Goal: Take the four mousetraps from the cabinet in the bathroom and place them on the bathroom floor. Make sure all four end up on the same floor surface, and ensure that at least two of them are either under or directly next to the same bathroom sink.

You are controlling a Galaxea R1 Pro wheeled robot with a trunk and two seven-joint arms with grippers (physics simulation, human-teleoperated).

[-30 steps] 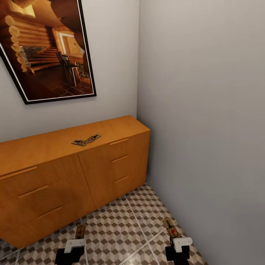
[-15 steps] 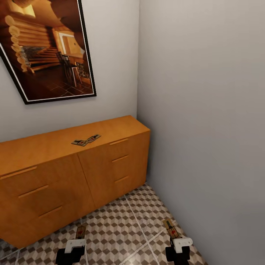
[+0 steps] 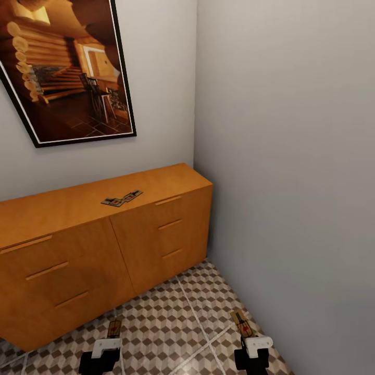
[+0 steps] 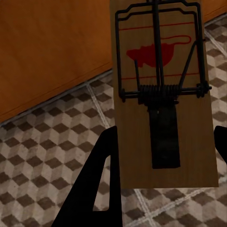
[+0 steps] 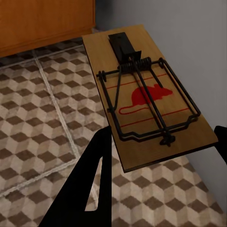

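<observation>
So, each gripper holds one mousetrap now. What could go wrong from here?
1. Each mousetrap, left and right, is held at one end, mostly sticking out past the fingers; it may slip or twist while driving.
2. Two mousetraps lie on the cabinet top and could be forgotten.
3. The right gripper is near the wall; turning might knock its trap.

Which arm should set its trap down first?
Either, marginally right: both the right gripper and left gripper hold mousetraps above the floor; no sink is visible to favor one.
</observation>
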